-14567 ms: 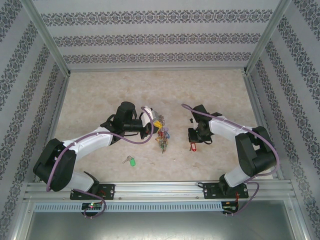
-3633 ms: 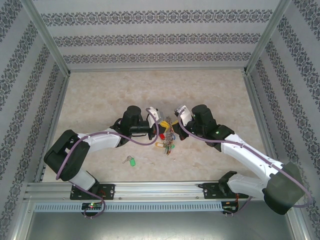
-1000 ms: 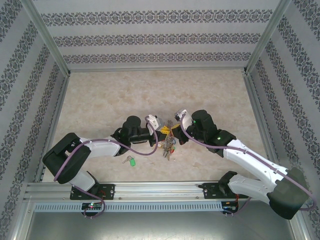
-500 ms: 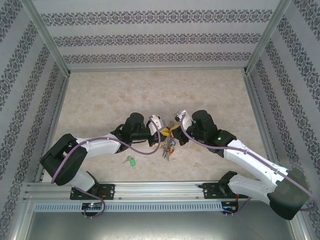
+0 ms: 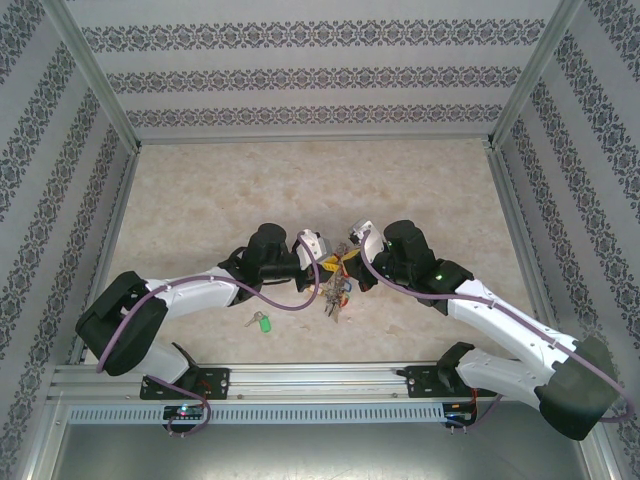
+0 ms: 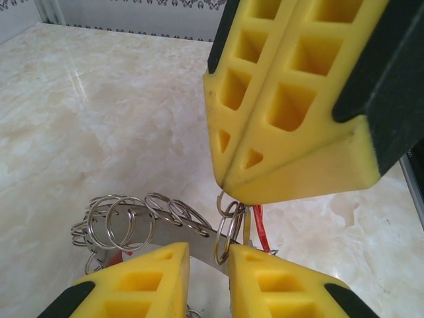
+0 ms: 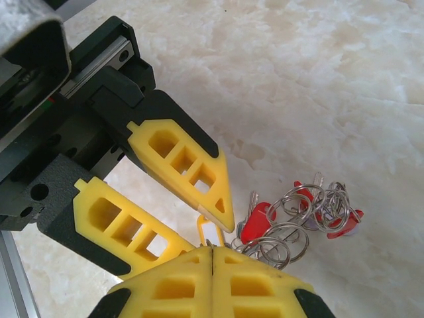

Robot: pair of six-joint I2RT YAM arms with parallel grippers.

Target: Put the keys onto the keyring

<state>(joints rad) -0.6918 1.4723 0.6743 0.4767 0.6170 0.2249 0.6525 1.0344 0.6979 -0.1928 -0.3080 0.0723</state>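
Your left claw (image 6: 209,250) stands narrowly parted astride the large grey metal keyring (image 5: 333,280), just off the tip of your right claw (image 7: 211,252), which is clamped on a small silver wire loop (image 6: 225,212). Thread slowly, keeping the tips aligned. The green-tagged silver key (image 5: 262,322) lies to the near left of the left claw.

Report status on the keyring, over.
Right end effector shut, pinching keyring by a small loop. Left end effector open, tips at the ring. Green-tagged key loose on table, not yet threaded.
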